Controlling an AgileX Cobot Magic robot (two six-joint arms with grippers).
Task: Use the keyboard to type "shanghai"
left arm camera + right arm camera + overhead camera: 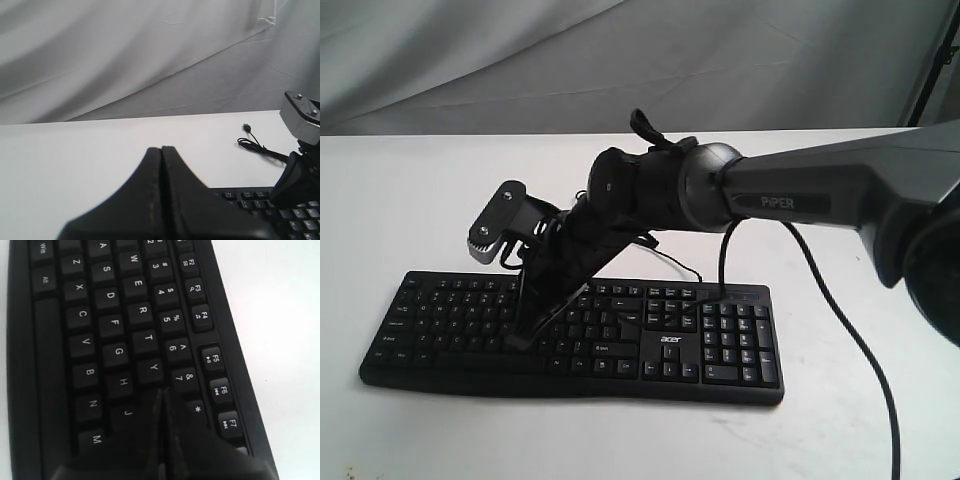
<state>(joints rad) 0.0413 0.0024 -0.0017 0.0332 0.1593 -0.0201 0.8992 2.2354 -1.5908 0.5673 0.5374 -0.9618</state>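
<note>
The black keyboard [665,342] with its white "acer" logo lies along the near part of the white table. My right arm reaches across from the right, and my right gripper [520,335] slants down onto the letter keys left of the middle. In the right wrist view the right gripper [162,392] is shut, fingers pressed together. Its tip sits on the keyboard [115,320] between the Y, J and 7 keys, and hides the key beneath it. My left gripper [161,149] is shut and empty over bare table beside the keyboard [300,215]. It does not show in the exterior view.
The keyboard's thin black USB cable [255,145] lies coiled and unplugged on the table behind it. The right arm's own cable [840,330] hangs down over the table at the right. Grey cloth backs the white table [420,200].
</note>
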